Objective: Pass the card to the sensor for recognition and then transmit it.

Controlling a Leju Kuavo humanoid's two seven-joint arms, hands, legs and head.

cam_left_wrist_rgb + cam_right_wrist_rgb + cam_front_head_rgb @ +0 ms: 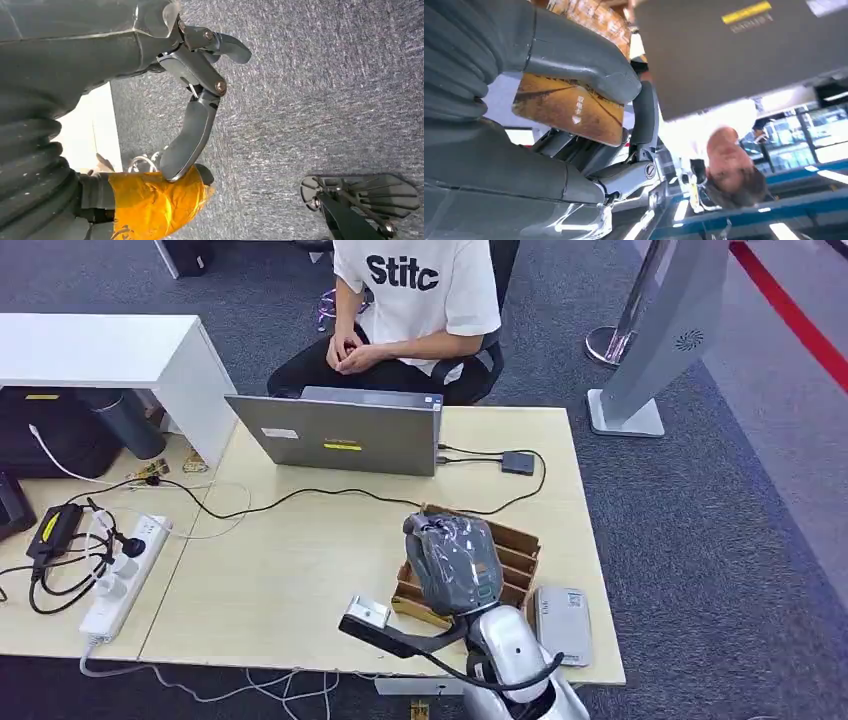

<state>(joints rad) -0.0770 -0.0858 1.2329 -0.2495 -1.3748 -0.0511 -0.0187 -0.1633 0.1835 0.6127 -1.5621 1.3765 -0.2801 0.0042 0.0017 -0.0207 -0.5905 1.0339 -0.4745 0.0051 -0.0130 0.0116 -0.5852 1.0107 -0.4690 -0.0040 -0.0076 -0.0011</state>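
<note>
Pinching a card (569, 107) between thick thumb and darker fingers, the right hand (455, 562) hovers over the cardboard box (515, 552) of slotted dividers at the near right of the wooden table (300, 580). Just right of the box lies a grey sensor pad (563, 623), flat on the tabletop and apart from the hand. Farther back, a closed-angle laptop (335, 433) stands open toward a seated person (415, 300), with a small dark adapter (517, 462) cabled to its right. A power strip (125, 575) sits on the left. The left hand (195, 95) hangs over grey carpet, its fingers apart and holding nothing.
</note>
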